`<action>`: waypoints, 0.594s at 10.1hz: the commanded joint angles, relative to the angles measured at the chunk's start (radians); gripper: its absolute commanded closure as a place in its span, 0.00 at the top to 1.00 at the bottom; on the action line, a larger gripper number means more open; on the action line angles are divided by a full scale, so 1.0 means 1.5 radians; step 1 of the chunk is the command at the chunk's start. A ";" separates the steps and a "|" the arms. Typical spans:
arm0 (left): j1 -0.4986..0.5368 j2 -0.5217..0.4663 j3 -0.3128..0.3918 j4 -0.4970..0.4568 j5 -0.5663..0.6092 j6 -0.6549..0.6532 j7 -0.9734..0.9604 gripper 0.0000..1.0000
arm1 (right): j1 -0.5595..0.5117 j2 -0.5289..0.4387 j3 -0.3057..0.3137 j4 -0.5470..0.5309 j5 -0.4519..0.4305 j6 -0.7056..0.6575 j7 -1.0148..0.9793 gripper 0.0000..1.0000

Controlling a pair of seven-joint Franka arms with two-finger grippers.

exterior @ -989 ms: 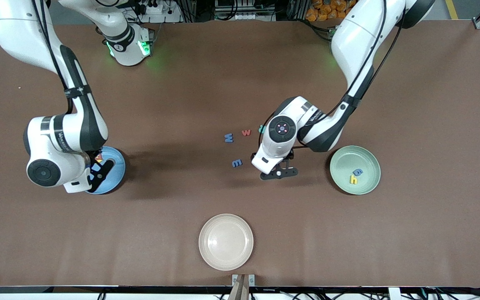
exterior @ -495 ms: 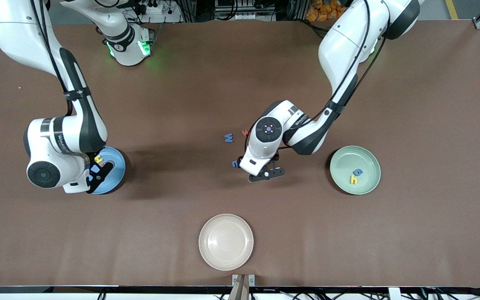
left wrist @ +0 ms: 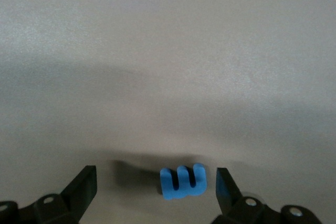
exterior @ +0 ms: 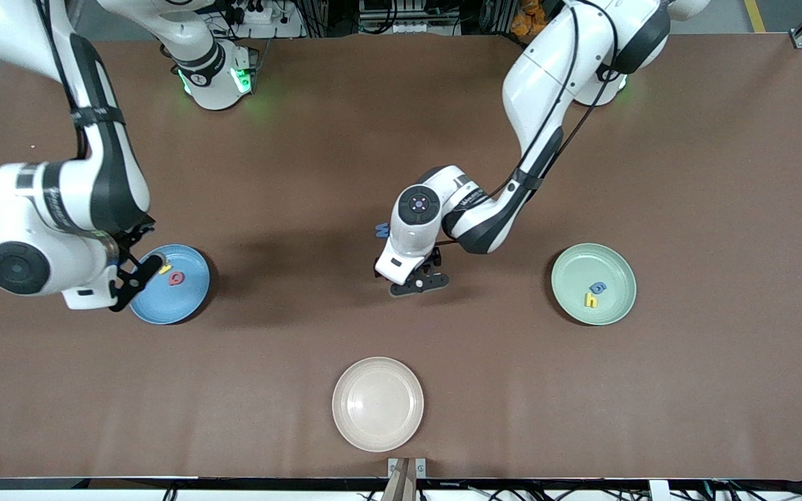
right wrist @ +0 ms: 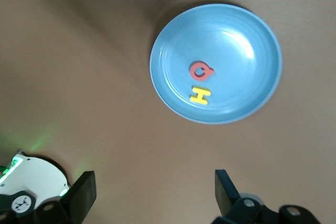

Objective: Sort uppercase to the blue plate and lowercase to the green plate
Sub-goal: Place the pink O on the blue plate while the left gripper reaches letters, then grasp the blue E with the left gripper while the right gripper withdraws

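Between your left gripper's (left wrist: 152,192) spread, empty fingers lies the blue m, flat on the brown table (exterior: 686,390) near its middle. It sits closer to one finger than the other, so I judge a small sideways shift is wanted before you descend. Its long axis runs across the gap from finger to finger, so closing would squeeze it end to end. The left arm is plainly the nearer one, and the green plate (exterior: 568,268), toward the left arm's end of the table, already carries the yellow h (exterior: 590,300) and blue g (exterior: 597,287).

Your right gripper (exterior: 138,277) hangs over the edge of the blue plate (right wrist: 247,30), toward the right arm's end, fingers wide apart and holding nothing; the red Q (right wrist: 201,70) and yellow H (right wrist: 200,95) rest in that plate. A blue W (exterior: 381,229) peeks out beside the left wrist.
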 commanded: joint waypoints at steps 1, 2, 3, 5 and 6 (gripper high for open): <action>-0.044 0.037 0.042 0.060 -0.013 -0.001 -0.024 1.00 | -0.007 -0.032 0.006 0.054 -0.006 -0.057 0.056 1.00; -0.045 0.044 0.042 0.074 -0.013 -0.001 -0.025 1.00 | -0.007 -0.052 0.006 0.068 -0.006 -0.074 0.094 1.00; -0.046 0.052 0.042 0.087 -0.013 -0.001 -0.025 1.00 | -0.006 -0.085 0.007 0.067 0.000 -0.078 0.177 1.00; -0.046 0.055 0.044 0.088 -0.012 -0.001 -0.023 1.00 | 0.005 -0.149 0.012 0.063 0.005 -0.099 0.336 1.00; -0.046 0.055 0.045 0.086 -0.012 -0.002 -0.022 1.00 | 0.005 -0.169 0.011 0.061 0.022 -0.104 0.381 1.00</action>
